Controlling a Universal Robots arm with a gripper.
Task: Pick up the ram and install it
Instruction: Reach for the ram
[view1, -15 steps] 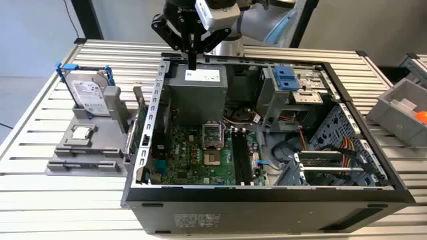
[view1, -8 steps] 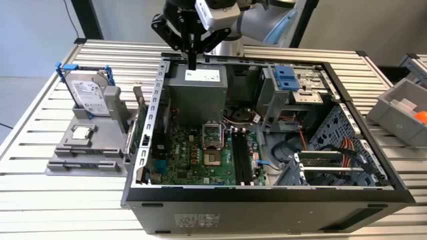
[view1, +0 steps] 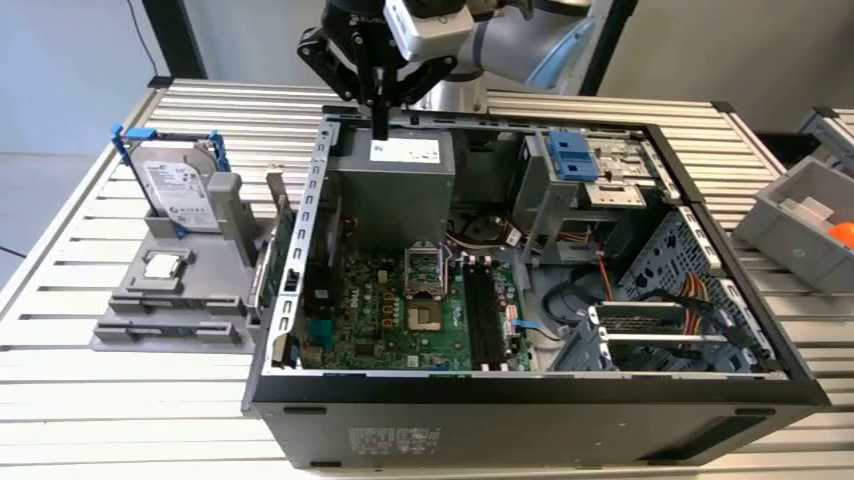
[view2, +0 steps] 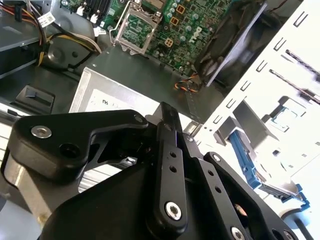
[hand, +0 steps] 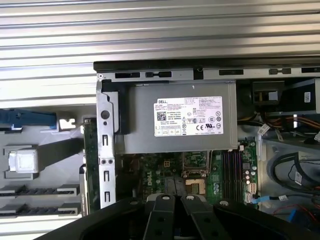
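Observation:
My gripper (view1: 380, 112) hangs over the back of the open computer case (view1: 534, 386), just above the silver power supply (view1: 394, 165). Its fingers are shut on a thin dark strip, the ram (view1: 382, 131), which shows edge-on and sticks out below the fingertips. In both wrist views the black fingers (view2: 166, 150) (hand: 161, 202) stand close together. The green motherboard (view1: 387, 310) lies in the case floor, and its long black memory slots (view1: 481, 315) (hand: 232, 170) run beside the processor socket (view1: 424, 268), nearer the camera than the gripper.
On the exterior view's left a grey fixture (view1: 147, 320) holds a silver hard drive in a blue frame (view1: 180, 185), a small chip (view1: 163, 265) and an upright green card (view1: 283, 255). A grey bin (view1: 801, 220) stands at the right. Drive cages and cables (view1: 667, 300) fill the case's right side.

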